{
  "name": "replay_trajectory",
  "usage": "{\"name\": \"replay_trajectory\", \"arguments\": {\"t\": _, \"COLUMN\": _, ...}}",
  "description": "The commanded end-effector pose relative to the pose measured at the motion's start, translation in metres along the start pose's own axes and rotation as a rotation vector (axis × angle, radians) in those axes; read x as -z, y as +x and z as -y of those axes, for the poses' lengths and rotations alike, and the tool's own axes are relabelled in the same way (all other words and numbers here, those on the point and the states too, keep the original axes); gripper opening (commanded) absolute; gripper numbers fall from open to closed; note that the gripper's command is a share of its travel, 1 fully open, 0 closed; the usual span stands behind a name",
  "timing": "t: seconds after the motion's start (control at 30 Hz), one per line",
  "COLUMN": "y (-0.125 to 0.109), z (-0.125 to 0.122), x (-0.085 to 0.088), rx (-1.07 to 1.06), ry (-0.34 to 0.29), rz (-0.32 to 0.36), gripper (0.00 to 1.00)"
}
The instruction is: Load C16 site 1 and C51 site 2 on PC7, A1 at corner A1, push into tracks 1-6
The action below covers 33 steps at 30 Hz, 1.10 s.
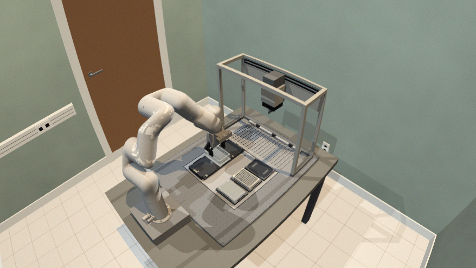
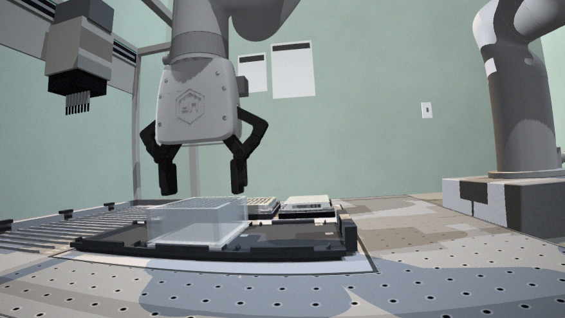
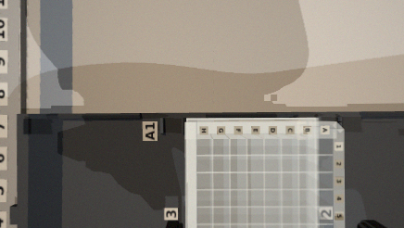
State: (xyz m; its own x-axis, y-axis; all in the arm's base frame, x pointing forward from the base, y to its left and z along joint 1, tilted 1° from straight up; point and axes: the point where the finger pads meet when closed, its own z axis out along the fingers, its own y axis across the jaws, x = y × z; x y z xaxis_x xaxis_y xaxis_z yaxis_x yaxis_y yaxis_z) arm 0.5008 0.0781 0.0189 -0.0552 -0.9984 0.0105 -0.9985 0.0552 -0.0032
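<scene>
Hovering above the deep-well block C51 (image 2: 197,221) (on carrier PC7 (image 2: 276,247)), the gripper (image 2: 203,183) is spread wide, holding nothing.

Perforated bench (image 2: 454,277) under carrier PC7 (image 2: 276,247)

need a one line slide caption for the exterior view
Open gripper hovers above the clear deep-well block resting on the black plate carrier in front of the loading rails.
</scene>
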Motion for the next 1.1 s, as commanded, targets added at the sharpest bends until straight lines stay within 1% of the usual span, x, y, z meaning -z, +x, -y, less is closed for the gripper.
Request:
{"name": "replay_trajectory", "arguments": {"t": 0.0, "y": 0.000, "z": 0.001, "x": 0.008, "rx": 0.000, "ry": 0.004, "rz": 0.001, "gripper": 1.00}}
{"name": "replay_trajectory", "arguments": {"t": 0.13, "y": 0.000, "z": 0.001, "x": 0.011, "rx": 0.000, "ry": 0.004, "rz": 0.001, "gripper": 1.00}}
{"name": "replay_trajectory", "arguments": {"t": 0.63, "y": 0.000, "z": 0.001, "x": 0.036, "rx": 0.000, "ry": 0.004, "rz": 0.001, "gripper": 1.00}}
{"name": "replay_trajectory", "arguments": {"t": 0.7, "y": 0.000, "z": 0.001, "x": 0.036, "rx": 0.000, "ry": 0.004, "rz": 0.001, "gripper": 1.00}}
{"name": "replay_trajectory", "arguments": {"t": 1.07, "y": 0.000, "z": 0.001, "x": 0.055, "rx": 0.000, "ry": 0.004, "rz": 0.001, "gripper": 1.00}}
